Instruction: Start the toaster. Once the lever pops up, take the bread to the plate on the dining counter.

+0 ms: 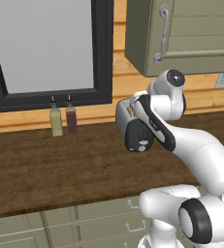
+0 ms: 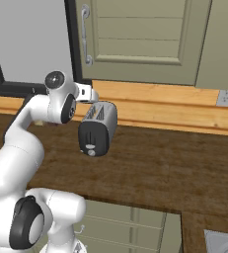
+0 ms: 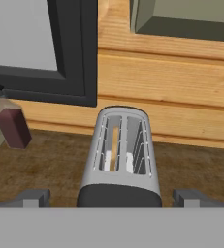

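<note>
Toaster (image 2: 98, 128) stood near the back edge of the tabletop (image 2: 174, 163), black end toward you, lever (image 2: 91, 147) already pressed by the look of it. One bread (image 3: 114, 147) slice sat in its left slot. Your gripper (image 3: 112, 198) hung spread wide, holding nothing, a finger (image 3: 33, 197) either side of the near end. You were on the waiting step; next you needed to wait for the lever to pop up, then take the bread. Count: one toaster, one slice, two bottles (image 1: 64, 119).
</note>
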You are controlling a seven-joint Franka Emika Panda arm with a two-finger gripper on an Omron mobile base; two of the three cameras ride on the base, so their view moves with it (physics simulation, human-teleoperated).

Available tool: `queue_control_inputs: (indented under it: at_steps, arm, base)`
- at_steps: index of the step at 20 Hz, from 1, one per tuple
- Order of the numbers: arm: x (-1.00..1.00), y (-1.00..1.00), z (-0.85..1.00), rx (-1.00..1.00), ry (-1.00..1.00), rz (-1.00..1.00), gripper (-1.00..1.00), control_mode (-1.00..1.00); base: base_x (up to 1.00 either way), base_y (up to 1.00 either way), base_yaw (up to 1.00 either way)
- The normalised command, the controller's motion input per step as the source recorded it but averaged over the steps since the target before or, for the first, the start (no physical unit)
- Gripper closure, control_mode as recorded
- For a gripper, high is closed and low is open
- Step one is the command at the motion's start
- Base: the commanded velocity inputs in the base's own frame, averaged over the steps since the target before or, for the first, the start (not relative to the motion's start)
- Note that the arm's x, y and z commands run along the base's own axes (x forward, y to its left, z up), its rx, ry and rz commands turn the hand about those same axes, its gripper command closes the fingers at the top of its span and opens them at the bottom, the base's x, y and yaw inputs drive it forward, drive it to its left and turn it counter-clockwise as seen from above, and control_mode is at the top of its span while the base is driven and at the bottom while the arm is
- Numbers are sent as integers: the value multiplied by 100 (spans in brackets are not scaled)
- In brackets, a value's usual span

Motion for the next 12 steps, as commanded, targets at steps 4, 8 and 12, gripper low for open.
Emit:
queue_control_inputs:
  at_steps: [4,8,12]
  arm:
    - [0,0,0,0,-2,0,-100,-100]
    - [0,0,0,0,0,0,-100,-100]
    - [0,0,0,0,0,-1,-100,-100]
  base:
    - [0,0,0]
    - [0,0,0]
    - [0,0,0]
